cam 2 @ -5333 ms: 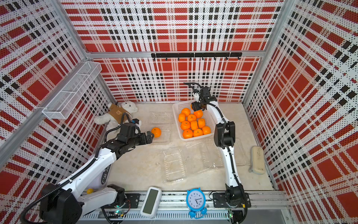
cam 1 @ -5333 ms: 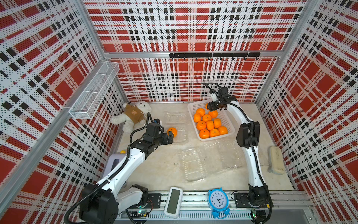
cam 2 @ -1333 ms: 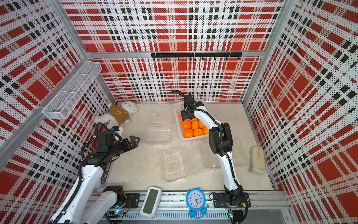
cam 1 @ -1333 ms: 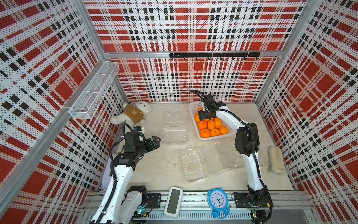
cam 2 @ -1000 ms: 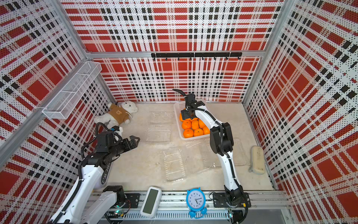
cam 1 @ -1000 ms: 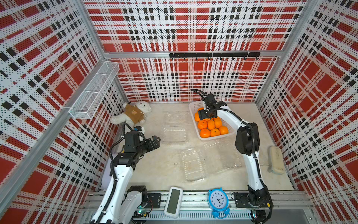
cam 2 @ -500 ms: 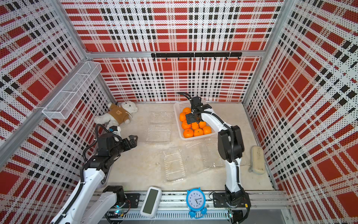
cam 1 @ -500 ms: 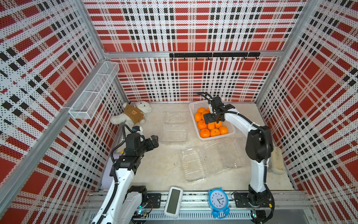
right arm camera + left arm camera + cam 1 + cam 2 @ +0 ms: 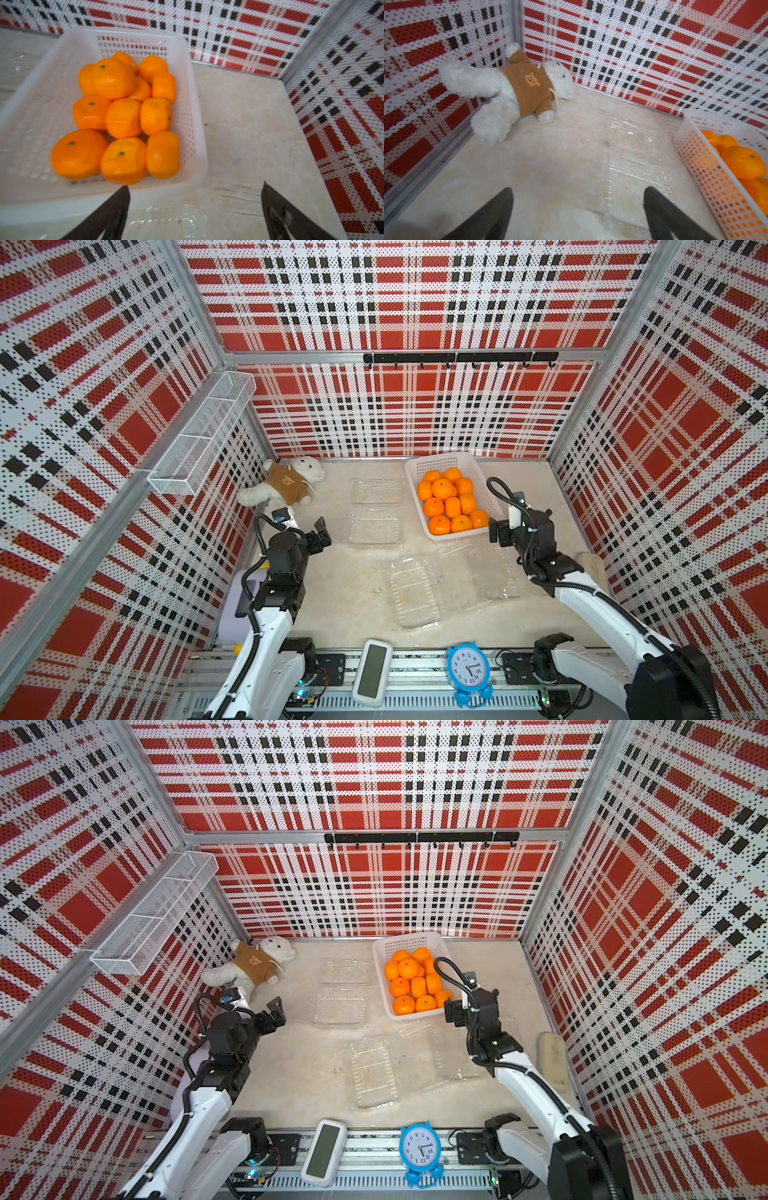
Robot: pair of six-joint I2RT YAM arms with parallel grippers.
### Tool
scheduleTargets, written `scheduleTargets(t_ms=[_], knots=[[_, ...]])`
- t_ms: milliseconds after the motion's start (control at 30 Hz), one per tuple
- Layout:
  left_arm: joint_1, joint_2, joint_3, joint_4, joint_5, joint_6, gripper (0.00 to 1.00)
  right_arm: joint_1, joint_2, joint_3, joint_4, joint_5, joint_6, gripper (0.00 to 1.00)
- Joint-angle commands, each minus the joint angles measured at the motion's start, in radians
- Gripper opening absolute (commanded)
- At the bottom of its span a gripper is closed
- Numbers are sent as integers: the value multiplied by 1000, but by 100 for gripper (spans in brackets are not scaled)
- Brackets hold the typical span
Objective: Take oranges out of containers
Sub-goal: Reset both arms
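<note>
Several oranges (image 9: 449, 502) (image 9: 415, 982) (image 9: 124, 118) lie piled in a white perforated basket (image 9: 415, 466). Clear plastic containers (image 9: 374, 524) (image 9: 413, 591) (image 9: 478, 568) lie flat on the floor and hold nothing. My left gripper (image 9: 323, 532) (image 9: 577, 189) hangs open and empty left of the far container (image 9: 633, 133). My right gripper (image 9: 495, 531) (image 9: 194, 185) is open and empty by the basket's near right corner, above a container's edge.
A white teddy bear in a brown top (image 9: 286, 487) lies in the far left corner. A wire shelf (image 9: 203, 435) hangs on the left wall. A blue clock (image 9: 469, 672) and a white handset (image 9: 372, 672) sit at the front rail. A beige object (image 9: 552, 1056) lies by the right wall.
The right arm has drawn back from over the basket to its near right corner, with the gripper opened wide. The left arm has pulled back slightly and the orange seen earlier in the container beside it is gone.
</note>
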Motion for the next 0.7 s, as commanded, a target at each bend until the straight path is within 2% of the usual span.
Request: scheduleTargets(t_ms=[0,67,167,333,467,500,633,667], knots=[[10,-5,-39,97,-86,-5,100,-65,22,-269,720,21,-36,100],[8,6,-72,145,-123,7,99,-122,104,-331,879,40,27,100],[-23,39,-134,266,-188,45,98,-173,267,-302,892,-14,6,100],[-189,144,-150,432,-308,285,100,-176,405,-239,962,-83,-6,100],[-171,268,-202,686,-299,310,99,-176,609,-245,1196,-148,-42,100],[-158,318,-205,739,-290,313,99,-173,644,-264,1269,-134,-49,100],[-118,516,-188,875,-212,310,99,-173,622,-263,1229,-94,-30,100],[-112,574,-181,965,-193,316,99,-173,613,-255,1202,-94,-28,100]])
